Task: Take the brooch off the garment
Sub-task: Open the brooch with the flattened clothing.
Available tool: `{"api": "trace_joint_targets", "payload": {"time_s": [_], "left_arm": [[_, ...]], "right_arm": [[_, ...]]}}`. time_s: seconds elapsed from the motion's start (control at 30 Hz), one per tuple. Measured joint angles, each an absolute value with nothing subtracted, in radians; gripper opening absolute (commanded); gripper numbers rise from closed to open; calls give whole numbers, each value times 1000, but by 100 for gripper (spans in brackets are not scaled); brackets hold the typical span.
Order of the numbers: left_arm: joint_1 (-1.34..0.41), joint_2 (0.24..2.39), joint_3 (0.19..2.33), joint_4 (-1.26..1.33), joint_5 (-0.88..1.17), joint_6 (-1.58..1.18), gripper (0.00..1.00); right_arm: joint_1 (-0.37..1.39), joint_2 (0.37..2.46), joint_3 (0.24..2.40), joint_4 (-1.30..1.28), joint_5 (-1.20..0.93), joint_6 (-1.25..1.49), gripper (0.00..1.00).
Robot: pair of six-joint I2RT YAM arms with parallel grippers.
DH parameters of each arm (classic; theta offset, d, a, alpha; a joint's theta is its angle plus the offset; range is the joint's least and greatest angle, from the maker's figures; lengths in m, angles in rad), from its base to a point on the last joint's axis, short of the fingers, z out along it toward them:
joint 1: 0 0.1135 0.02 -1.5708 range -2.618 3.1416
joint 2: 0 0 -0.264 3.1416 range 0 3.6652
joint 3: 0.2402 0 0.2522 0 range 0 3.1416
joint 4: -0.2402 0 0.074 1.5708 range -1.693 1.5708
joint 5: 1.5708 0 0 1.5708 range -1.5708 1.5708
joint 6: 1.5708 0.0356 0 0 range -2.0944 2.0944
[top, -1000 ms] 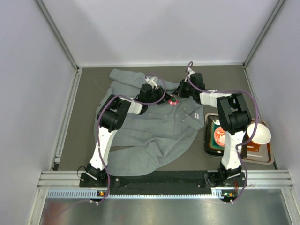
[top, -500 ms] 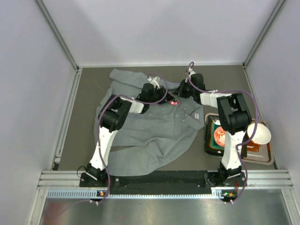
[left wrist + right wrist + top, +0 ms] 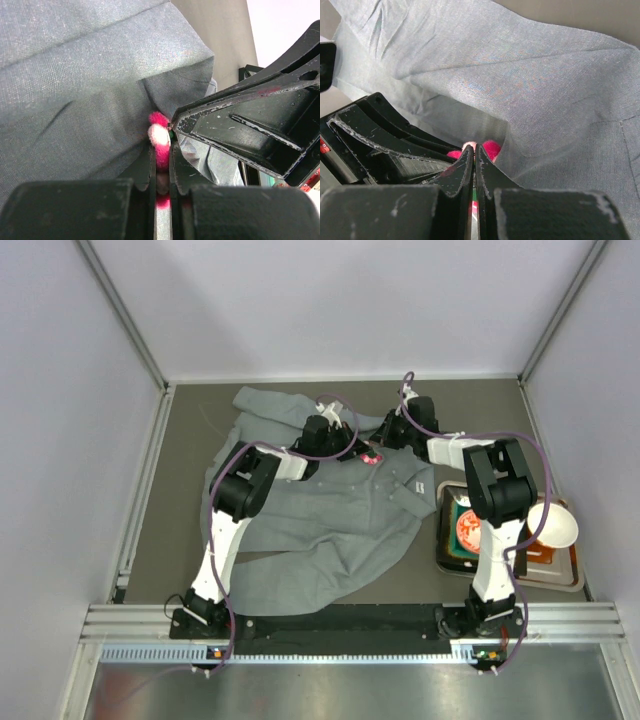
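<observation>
The pink brooch (image 3: 371, 456) sits on the chest of the grey garment (image 3: 330, 515), between my two grippers. In the left wrist view my left gripper (image 3: 161, 150) is shut on the brooch (image 3: 159, 136), whose pink and white fluff is squeezed between the jaws. The fabric (image 3: 90, 75) bunches up behind it. My right gripper (image 3: 474, 148) is shut, its tips right against the brooch (image 3: 493, 148) from the other side. Pink fluff shows between those tips. The right fingers (image 3: 235, 125) cross the left wrist view, touching the brooch.
A dark tray (image 3: 443, 552) lies at the right with a red-lidded tin (image 3: 467, 530) and a white bowl (image 3: 553, 526). Grey walls close in the dark table (image 3: 470, 410) at the left, back and right.
The left jaws closed on the brooch. The right gripper has stayed shut in the same place.
</observation>
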State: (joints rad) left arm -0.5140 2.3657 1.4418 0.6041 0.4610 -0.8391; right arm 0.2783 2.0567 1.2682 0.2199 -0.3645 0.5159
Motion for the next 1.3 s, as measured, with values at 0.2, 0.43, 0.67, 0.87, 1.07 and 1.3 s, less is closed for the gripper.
{"api": "trace_joint_targets", "payload": {"time_s": [0.2,0.43,0.67,0.87,1.07,1.3], "left_arm": [[-510,2381,1472,586,483,-822,0],[-511,2382,1480,575,484,-802,0],[-514,2382,1485,569,485,-782,0],[-514,2382,1490,560,486,-782,0],[-514,2382,1491,559,487,-782,0],[-514,2383,1492,559,490,-783,0]], "right_arm": [[277,2053,1268,217,-341,497,2],[278,2039,1263,200,-294,467,12],[276,1999,1222,191,-221,436,23],[276,1996,1203,180,-207,429,25],[276,1972,1172,200,-206,428,28],[276,1957,1159,220,-231,432,19]]}}
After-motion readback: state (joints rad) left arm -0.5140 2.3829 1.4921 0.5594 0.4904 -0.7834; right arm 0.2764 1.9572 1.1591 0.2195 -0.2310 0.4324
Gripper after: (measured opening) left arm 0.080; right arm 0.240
